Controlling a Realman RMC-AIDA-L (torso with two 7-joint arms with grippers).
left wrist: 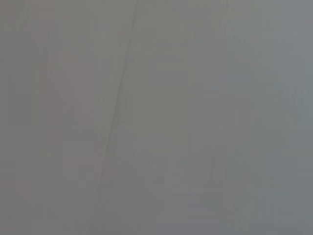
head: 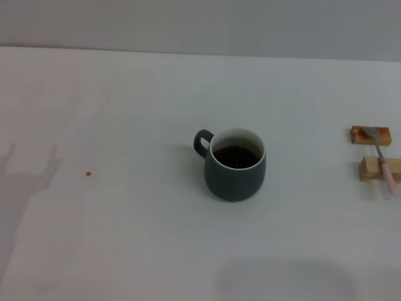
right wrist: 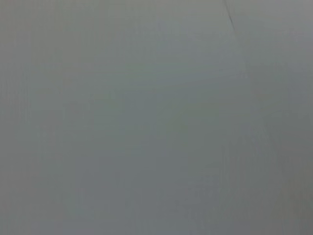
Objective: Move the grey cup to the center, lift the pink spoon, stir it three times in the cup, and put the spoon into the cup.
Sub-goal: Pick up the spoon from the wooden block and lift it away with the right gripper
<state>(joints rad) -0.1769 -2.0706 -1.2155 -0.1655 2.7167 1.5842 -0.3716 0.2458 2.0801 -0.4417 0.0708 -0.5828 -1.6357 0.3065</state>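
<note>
The grey cup (head: 235, 165) stands upright on the white table (head: 125, 238) near the middle, its loop handle pointing back-left, with dark liquid inside. The pink spoon (head: 383, 160) lies at the far right, resting across two small wooden blocks, its metal bowl on the far block and its pink handle over the near one. Neither gripper shows in the head view. Both wrist views show only plain grey surface.
Two wooden blocks (head: 370, 135) (head: 375, 169) sit at the right edge under the spoon. A tiny orange speck (head: 88, 174) lies on the table at the left. A shadow of an arm falls on the table's left side.
</note>
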